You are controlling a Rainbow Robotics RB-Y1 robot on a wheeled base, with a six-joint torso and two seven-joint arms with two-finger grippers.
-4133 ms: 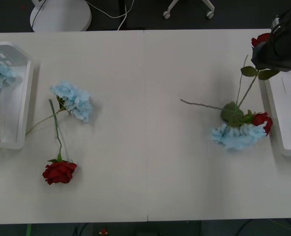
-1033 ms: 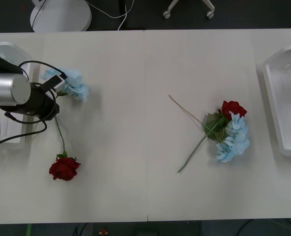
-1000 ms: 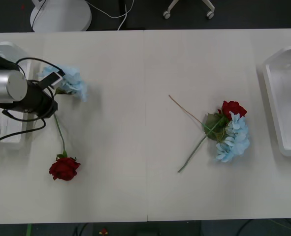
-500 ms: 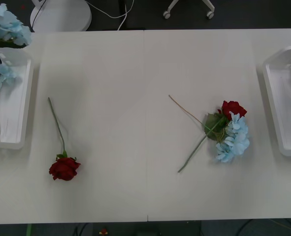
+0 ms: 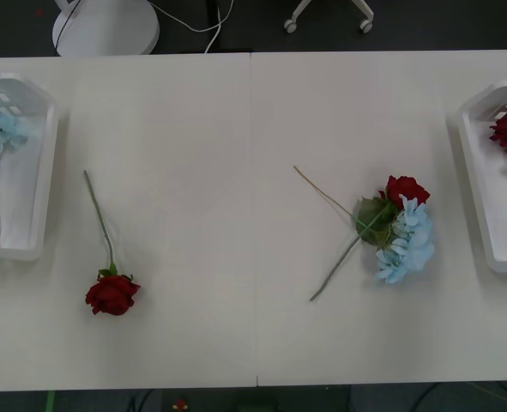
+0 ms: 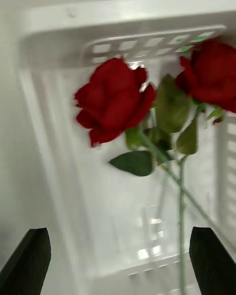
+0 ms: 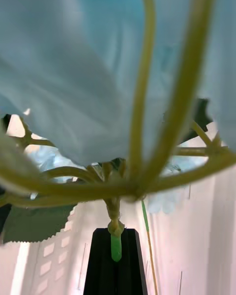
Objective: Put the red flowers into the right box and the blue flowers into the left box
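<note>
Two red roses (image 6: 115, 103) lie in the right box (image 6: 59, 44) under the spread right gripper (image 6: 118, 260); the left gripper (image 7: 115, 268) pinches a blue hydrangea's stem (image 7: 115, 248)

I see even, bright overhead light on the tabletop (image 5: 253, 215), with only faint soft shadows. My right wrist feed is motion-blurred around the red flowers (image 6: 115, 101). The blue flowers (image 7: 73, 78) loom close, defocused.

No text — nothing legible anywhere.
</note>
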